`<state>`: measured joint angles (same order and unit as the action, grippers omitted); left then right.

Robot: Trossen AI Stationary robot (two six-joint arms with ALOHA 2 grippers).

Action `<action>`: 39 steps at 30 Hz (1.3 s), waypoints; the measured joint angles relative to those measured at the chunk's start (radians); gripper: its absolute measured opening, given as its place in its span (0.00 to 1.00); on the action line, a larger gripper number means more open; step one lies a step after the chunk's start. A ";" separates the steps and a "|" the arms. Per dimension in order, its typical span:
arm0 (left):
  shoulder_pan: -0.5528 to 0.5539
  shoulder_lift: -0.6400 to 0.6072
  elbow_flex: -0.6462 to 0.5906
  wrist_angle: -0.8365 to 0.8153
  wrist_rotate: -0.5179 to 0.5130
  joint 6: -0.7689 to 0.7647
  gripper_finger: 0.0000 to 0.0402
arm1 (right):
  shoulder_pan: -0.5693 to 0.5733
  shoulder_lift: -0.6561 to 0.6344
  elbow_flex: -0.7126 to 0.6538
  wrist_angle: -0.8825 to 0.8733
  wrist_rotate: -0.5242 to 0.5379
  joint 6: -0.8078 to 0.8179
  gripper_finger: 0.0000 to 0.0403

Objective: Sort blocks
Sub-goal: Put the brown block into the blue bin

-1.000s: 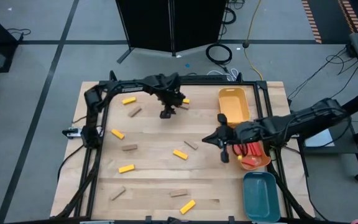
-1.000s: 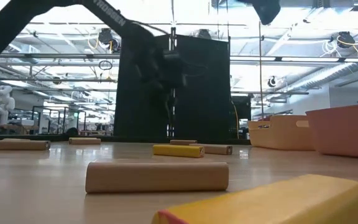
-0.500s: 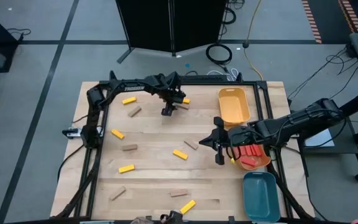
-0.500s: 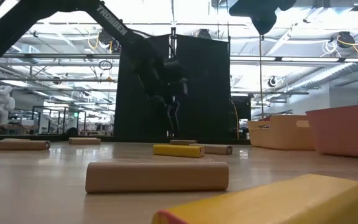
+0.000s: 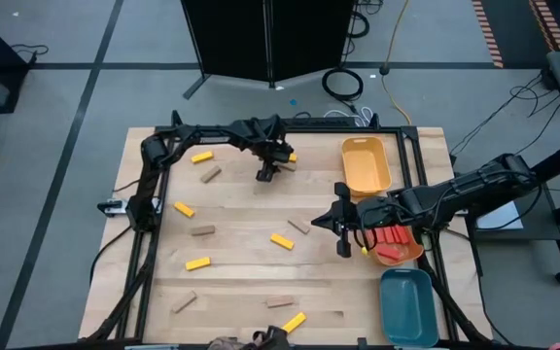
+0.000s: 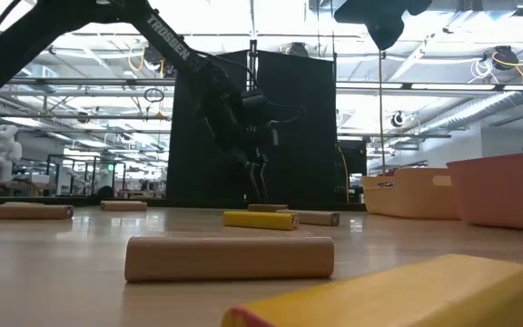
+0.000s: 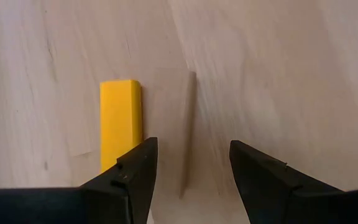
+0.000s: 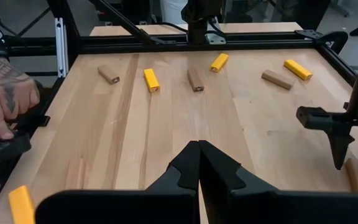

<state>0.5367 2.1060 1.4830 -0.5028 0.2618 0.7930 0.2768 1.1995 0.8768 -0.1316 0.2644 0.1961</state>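
The counter (image 5: 231, 282) carried yellow and tan blocks scattered across its surface, with three trays along its right edge: yellow tray (image 5: 366, 165), orange tray (image 5: 402, 248), teal tray (image 5: 408, 303). The left hand (image 5: 265, 174) was poised near the far edge, fingers (image 7: 132, 177) spread apart, empty. A yellow block (image 7: 120, 121) lay flat just beside one fingertip, outside the gap, its long axis running parallel to the fingers. The right hand (image 5: 343, 241) hung beside the orange tray, fingers pressed together, empty. A person's hand (image 8: 5, 93) rested at the counter's edge in the right wrist view.
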 joint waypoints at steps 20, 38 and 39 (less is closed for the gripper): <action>0.044 -0.028 0.009 -0.370 -0.107 -0.148 0.49 | 0.002 0.000 0.000 0.007 -0.005 0.030 0.00; 0.052 -0.132 -0.125 -0.249 -0.109 -0.031 0.49 | 0.024 0.000 0.000 -0.019 -0.008 -0.033 0.00; 0.052 -0.132 -0.132 -0.228 -0.113 -0.028 0.49 | 0.027 0.000 0.000 -0.019 -0.008 -0.039 0.00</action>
<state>0.5884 1.9738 1.3507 -0.7303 0.1488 0.7654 0.3040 1.1995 0.8768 -0.1505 0.2562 0.1570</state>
